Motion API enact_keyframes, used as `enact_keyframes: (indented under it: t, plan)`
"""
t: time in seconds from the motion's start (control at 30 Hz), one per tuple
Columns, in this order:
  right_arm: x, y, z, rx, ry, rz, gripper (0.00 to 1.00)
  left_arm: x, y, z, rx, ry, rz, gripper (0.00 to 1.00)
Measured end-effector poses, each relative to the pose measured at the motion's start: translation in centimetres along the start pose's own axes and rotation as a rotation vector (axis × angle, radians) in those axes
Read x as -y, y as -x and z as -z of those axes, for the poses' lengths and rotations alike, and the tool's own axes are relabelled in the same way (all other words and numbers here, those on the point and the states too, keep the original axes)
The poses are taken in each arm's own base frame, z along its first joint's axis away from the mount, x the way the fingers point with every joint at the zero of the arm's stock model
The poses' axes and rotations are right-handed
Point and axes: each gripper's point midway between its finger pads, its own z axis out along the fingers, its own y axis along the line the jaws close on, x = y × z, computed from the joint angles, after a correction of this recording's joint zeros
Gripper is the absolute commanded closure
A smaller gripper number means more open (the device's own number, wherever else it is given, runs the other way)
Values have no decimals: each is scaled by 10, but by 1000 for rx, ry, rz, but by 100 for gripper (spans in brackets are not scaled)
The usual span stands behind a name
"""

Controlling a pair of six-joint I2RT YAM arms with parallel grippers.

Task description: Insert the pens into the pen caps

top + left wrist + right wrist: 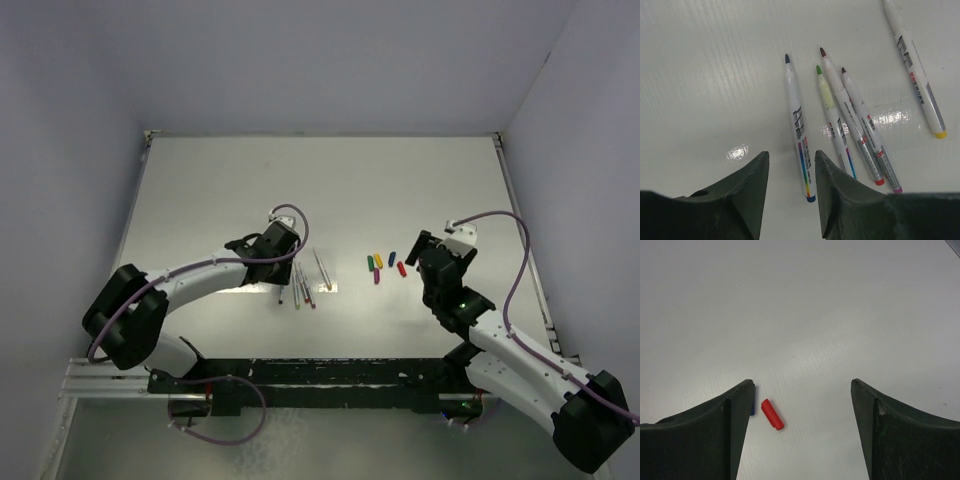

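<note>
Five whitish pens lie uncapped on the table. Four sit close together (303, 285) and one lies apart (322, 270). In the left wrist view they are the blue-ended pen (800, 130), a green-tipped pen (832, 117), a red-ended pen (850, 115), a purple-ended pen (871, 132) and a yellow-ended pen (915, 70). My left gripper (791, 157) is open and low over the table, and the blue-ended pen's rear end lies between its fingers. The caps (385, 266) lie in a cluster to the right. My right gripper (802, 385) is open wide above the red cap (772, 414). A blue cap (752, 407) peeks out beside its left finger.
The white table (330, 190) stretches away behind the pens and caps, with grey walls around it. The left gripper (291, 256) and right gripper (420, 258) stand about three pen lengths apart. A black rail (320, 375) runs along the near edge.
</note>
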Motion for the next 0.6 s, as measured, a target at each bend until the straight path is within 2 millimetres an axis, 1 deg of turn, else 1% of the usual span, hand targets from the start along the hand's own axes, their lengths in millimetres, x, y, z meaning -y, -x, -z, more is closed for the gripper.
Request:
enact_keyframes:
  t: [0.17, 0.47, 0.6]
  plan:
    - [-2, -1, 0, -7, 11, -5, 19, -1, -11, -4, -42, 14, -1, 54]
    - [-3, -2, 0, -10, 16, -17, 19, 5, -13, -11, -74, 17, -8, 54]
    - [-4, -2, 0, -10, 17, -21, 19, 3, -18, -14, -99, 32, -15, 54]
